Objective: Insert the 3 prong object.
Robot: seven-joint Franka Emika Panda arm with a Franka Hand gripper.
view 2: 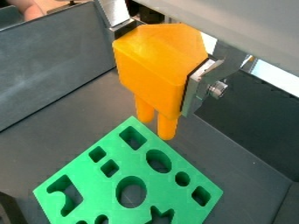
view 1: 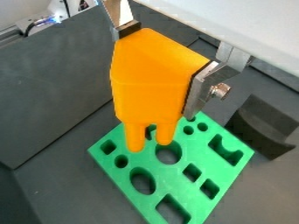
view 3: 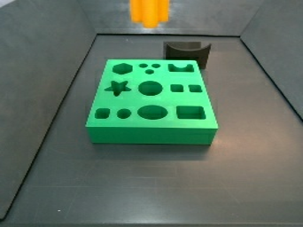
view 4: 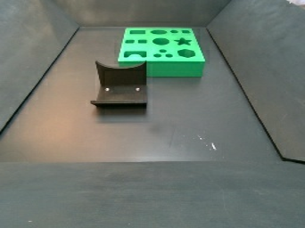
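Prongs point straight down in both wrist views: the hand point(view 1: 163, 74) is clamped on the peg point(view 1: 149, 79), silver fingers point(view 1: 208, 87) pressing its sides, long axis upright. Below it lies the board point(view 1: 176, 171), and the prong tips look clear of it, apparently not yet over its three-hole cutout point(view 1: 142, 140).

A side view shows the peg point(view 3: 149, 11) high over the far edge, above the board point(view 3: 154, 106); the grey block point(view 3: 186, 53) sits just behind. Judging from this, the move is a descent.

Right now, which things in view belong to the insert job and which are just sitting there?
Job:
- bright orange plastic three-prong peg block, held between the gripper fingers above the board
- green plastic board with shaped cutouts

Lying about:
- dark grey curved block, on the floor apart from the board
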